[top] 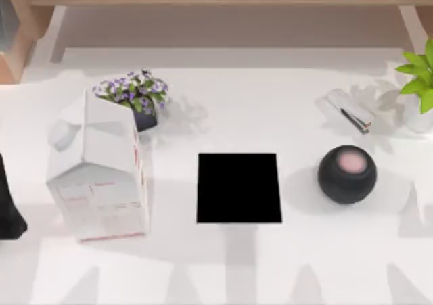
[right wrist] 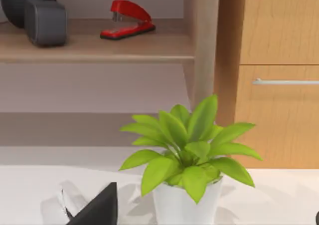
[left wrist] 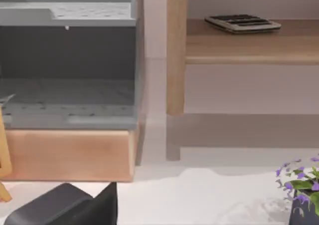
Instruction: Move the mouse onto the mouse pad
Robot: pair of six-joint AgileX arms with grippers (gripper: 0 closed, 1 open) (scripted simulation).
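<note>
1. In the top view the mouse pad (top: 239, 187) lies flat at the middle of the white tabletop (top: 223, 264), with nothing on it.
2. A pale grey oval (top: 63, 134), the carton's cap, sits at the upper left edge of the milk carton (top: 101, 176), well apart from the pad.
3. Right of the pad, apart from it, stands a black ball with a pink top (top: 347, 174).
4. The left arm (top: 8, 203) is parked at the tabletop's left edge. The left wrist view shows the left tool (left wrist: 75, 207) low in front of a shelf bearing a calculator (left wrist: 241, 23). I cannot tell whether it is spread or pressed together.
5. The right wrist view shows the right tool (right wrist: 97, 207) beside the leafy plant (right wrist: 187, 155) and a red stapler (right wrist: 127, 19) on the shelf. Its state cannot be told either.
6. Counted: one pad, one ball, one carton and two potted plants, the second being purple flowers (top: 135, 95).
</note>
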